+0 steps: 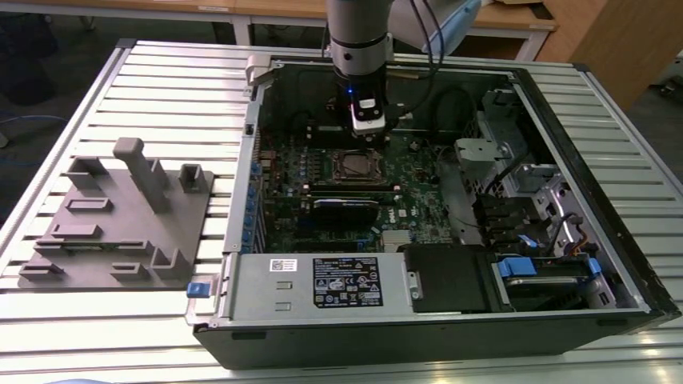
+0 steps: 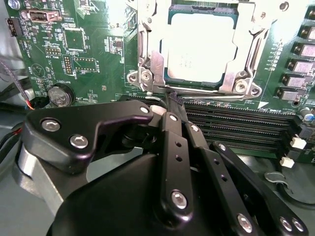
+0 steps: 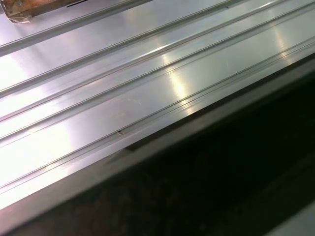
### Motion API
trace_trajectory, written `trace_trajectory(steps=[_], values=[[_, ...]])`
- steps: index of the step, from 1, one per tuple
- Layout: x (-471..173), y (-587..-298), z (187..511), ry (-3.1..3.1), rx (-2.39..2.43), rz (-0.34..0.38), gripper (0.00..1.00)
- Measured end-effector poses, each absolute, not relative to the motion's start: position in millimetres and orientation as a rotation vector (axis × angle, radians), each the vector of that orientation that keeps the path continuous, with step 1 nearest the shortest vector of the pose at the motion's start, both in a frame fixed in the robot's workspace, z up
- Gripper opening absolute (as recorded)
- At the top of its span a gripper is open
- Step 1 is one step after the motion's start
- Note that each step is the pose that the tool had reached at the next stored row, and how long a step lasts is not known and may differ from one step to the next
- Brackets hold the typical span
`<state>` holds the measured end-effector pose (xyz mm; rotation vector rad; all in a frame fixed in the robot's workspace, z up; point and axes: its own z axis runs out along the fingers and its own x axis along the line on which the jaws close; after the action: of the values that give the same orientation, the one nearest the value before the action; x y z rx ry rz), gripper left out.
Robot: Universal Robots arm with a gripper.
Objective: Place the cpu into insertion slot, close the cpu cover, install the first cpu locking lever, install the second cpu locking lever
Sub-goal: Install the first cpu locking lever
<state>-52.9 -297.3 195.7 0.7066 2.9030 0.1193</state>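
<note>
The open PC case (image 1: 597,264) is lying on its side on a ribbed metal table (image 1: 160,72), and it is holding the green motherboard (image 1: 417,180), a black-and-silver power supply box (image 1: 320,284) at 6 o'clock and drive bays w/ blue tabs (image 1: 513,268) at 5 o'clock in the exterior view. The arm (image 1: 357,32) is reaching down into the case from 12 o'clock, w/ the gripper (image 1: 366,132) hanging just above the 12 o'clock edge of the insertion slot (image 1: 356,166). In the second wrist view the cpu (image 2: 202,46) is sitting flat inside the insertion slot, approx. centred, dull silver top facing up. The cpu cover (image 2: 150,61) is lying down around the chip as a silvery frame, touching the socket rim. The gripper's black fingers (image 2: 173,105) are sitting pressed together w/ nothing visibly between them, tips just beside the cover's near edge, next to the long black memory slots (image 2: 231,123). A coin cell (image 2: 60,95) is sitting on the board, well apart from the socket. A grey fixture block (image 1: 117,224) w/ upright posts is resting on the table at 9 o'clock, outside the case. The first wrist view is showing the ribbed table surface (image 3: 123,98) and a dark case edge.
</note>
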Motion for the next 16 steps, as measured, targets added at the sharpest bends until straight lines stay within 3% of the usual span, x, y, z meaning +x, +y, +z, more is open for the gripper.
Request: trace_trajectory(steps=[13,16], values=[[-53.5,-297.3,195.7,2.880,0.701,0.135,0.11],[-53.7,-297.3,195.7,2.883,0.706,0.175,0.11]])
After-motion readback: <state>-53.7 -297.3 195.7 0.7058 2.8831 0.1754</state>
